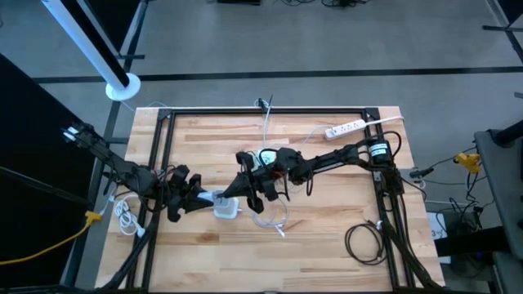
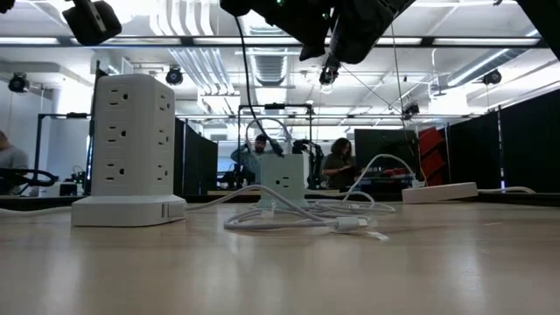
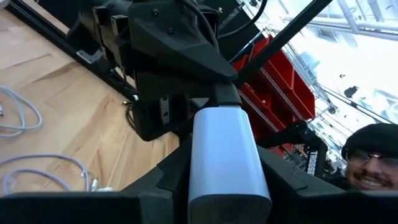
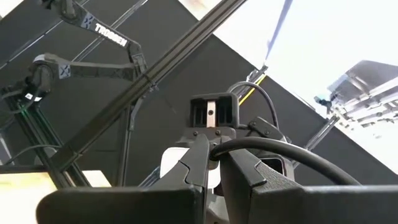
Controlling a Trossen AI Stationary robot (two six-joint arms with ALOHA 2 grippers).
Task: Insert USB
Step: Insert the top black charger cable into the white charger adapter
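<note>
My left gripper (image 1: pixel 210 201) is raised over the table's left middle, shut on a white charger block (image 3: pixel 227 155). Just right of it my right gripper (image 1: pixel 245 181) is also raised, shut on the USB plug (image 4: pixel 211 115) of a black cable (image 4: pixel 280 152). The plug's metal end points toward the charger, a short way from it. In the left wrist view the right gripper (image 3: pixel 171 56) looms just beyond the block. A white power tower (image 2: pixel 131 149) stands on its base below the left gripper. My left gripper pinches the charger block's two opposite sides (image 3: pixel 199 168) between its fingers. The fingers lie level and run along the block, whose free end sticks out past them. The block is lifted clear of the table. My right gripper pinches the plug's black body (image 4: pixel 211 134) between its two fingers, from behind. The metal end stands out past the fingertips. The cable curves back over one finger (image 4: pixel 249 174). Plug and cable end are clear of the table.
A small white outlet cube (image 2: pixel 282 179) stands mid-table with loose white cable (image 2: pixel 297 219) in front. A white power strip (image 1: pixel 343 128) lies at the far right, a coiled black cable (image 1: pixel 365 242) near right, a white cable (image 1: pixel 124 216) at the left edge. People sit beyond the table.
</note>
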